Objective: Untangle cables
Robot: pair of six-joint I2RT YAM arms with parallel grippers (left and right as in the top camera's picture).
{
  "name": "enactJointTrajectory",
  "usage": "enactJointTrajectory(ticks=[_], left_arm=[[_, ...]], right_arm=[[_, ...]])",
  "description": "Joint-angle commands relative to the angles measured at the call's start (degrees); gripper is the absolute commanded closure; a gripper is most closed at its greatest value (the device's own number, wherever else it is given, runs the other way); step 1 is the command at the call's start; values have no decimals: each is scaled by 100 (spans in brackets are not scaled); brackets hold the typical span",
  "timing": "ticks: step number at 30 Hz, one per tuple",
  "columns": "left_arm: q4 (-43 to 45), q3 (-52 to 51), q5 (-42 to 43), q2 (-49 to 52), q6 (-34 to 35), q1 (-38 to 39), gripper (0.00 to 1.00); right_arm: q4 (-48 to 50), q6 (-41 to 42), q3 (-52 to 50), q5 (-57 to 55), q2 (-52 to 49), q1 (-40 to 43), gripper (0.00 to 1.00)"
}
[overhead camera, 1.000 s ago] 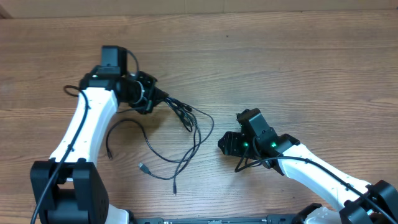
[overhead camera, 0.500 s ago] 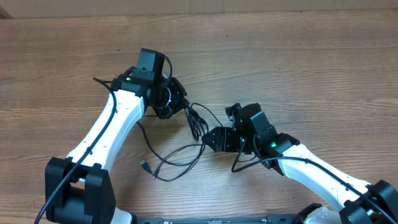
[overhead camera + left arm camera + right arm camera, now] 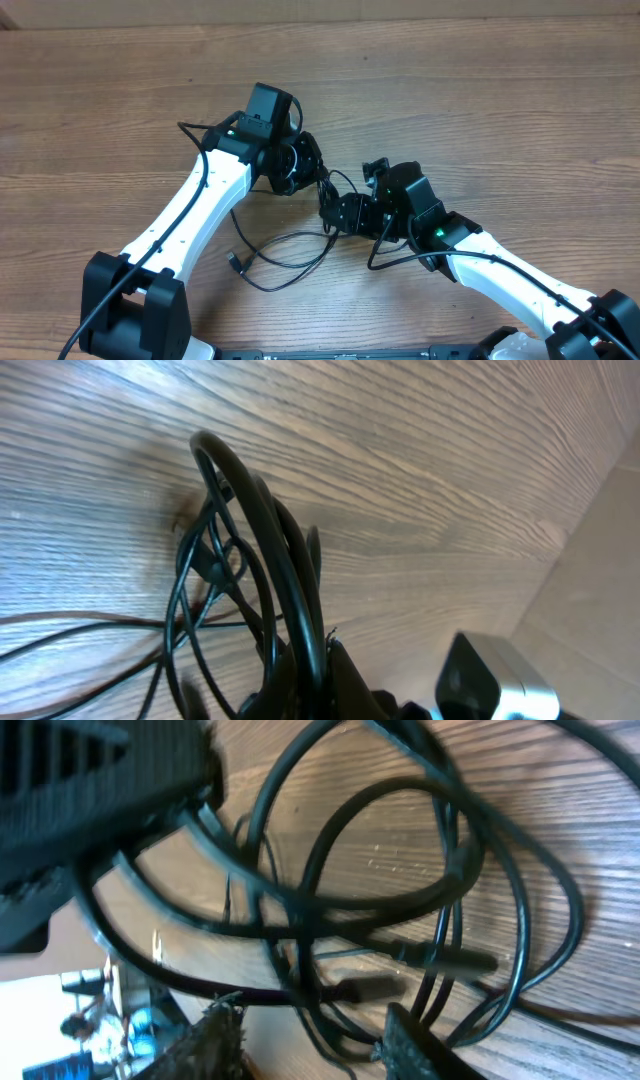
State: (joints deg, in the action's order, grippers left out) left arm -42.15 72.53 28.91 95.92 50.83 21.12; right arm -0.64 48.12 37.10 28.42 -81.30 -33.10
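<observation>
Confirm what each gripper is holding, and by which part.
Left gripper is shut on the cables, pinching the gathered loops of the bundle. Right gripper holds nothing: its jaws stand open around several strands, not clamped.

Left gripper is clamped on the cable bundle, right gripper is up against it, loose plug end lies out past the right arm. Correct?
Not quite: the overhead view shows the loose plug end lying beside the left arm, not past the right arm. The left gripper is shut on the cables, and the right gripper is up against them.
</observation>
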Motion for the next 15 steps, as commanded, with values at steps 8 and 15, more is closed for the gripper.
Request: enactJointTrajectory(ticks=[8,15], left_arm=[[15,81,946,17,212,33,96],[26,81,1167,17,474,33,96]], right_arm=[[44,291,-2,-1150,-17,-33,62],[-142,291,-2,-1493,-28,-33,96]])
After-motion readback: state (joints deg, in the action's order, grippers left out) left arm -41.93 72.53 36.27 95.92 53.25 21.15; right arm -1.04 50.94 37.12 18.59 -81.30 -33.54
